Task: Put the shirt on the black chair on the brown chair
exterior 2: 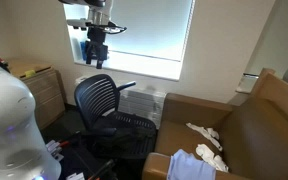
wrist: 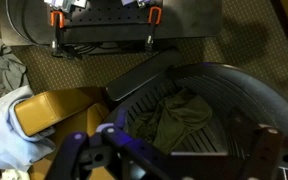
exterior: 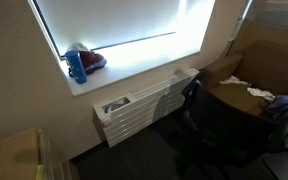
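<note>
Reaches up high in front of the bright window [exterior 2: 149, 30], wrist turned straight down, gripper [exterior 2: 96, 58] hanging well above the black chair [exterior 2: 106, 108]. In the wrist view, gripper [wrist: 169, 160] along the bottom edge, fingers [wrist: 76, 152] spread wide, nothing between them — empty.

Straight below the camera, on the seat of the black chair: the shirt [wrist: 179, 115], olive green, crumpled in a loose heap. Around it, the chair's curved dark back and an armrest, rising beside the seat. Just beside the black chair, the brown chair [exterior 2: 269, 110], its padded tan arm close to the seat edge in the wrist view. On the brown chair's cushion, white cloths [exterior 2: 206, 134] and, draped over the chair's arm, a pale blue cloth [exterior 2: 192, 166].

Elsewhere: a white radiator [exterior: 144, 105] under the window, a blue bottle [exterior: 76, 66] and a red object [exterior: 94, 60] on the sill [exterior: 134, 66], a large white rounded housing [exterior 2: 9, 120] in the foreground. At the top of the wrist view, a dark metal base [wrist: 104, 25] with two orange fittings — any lettering too blurred to read.
</note>
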Motion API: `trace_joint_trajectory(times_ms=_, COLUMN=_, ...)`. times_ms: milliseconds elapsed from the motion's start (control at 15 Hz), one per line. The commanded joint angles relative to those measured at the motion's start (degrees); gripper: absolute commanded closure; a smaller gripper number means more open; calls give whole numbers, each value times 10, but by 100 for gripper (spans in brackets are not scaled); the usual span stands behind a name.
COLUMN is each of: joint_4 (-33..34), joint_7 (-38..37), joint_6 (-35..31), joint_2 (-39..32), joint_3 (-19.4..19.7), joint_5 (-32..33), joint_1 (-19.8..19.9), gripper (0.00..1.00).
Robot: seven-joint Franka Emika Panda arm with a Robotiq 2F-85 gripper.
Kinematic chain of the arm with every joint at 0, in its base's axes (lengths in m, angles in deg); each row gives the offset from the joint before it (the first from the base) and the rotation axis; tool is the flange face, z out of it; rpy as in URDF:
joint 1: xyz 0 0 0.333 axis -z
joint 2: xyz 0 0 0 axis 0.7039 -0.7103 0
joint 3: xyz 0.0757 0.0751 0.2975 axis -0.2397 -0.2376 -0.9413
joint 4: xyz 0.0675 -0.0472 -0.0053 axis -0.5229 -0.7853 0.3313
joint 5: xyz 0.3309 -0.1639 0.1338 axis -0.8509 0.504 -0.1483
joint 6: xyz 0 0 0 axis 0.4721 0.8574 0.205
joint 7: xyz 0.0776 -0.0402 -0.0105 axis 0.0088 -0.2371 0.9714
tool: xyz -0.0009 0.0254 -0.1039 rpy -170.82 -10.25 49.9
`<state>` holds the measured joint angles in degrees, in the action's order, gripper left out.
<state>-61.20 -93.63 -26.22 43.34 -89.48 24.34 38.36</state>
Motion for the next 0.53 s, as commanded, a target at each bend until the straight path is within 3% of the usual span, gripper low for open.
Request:
trace_joint_trajectory(times_ms=0, joint_4=1, joint_7=0, joint_6=1, joint_2=0, joint_3=1, joint_5=0, joint_1=-1, gripper=0)
trace_joint_trajectory(times_ms=67, joint_4=-3, joint_7=-8, joint_6=-15, joint_2=-20, joint_3=0, joint_5=8, joint_1=5, gripper=0)
trace_joint_trajectory(times_ms=200, joint_4=-23, joint_7=-47, joint_6=-130, joint_2=-66, joint_3=-3, joint_5=15, joint_1=22, gripper=0)
trace_joint_trajectory(times_ms=467, joint_4=-15, joint_7=-164, joint_6=-321, joint_2=-148, joint_3=-28, joint_5=136, joint_1=31, gripper=0)
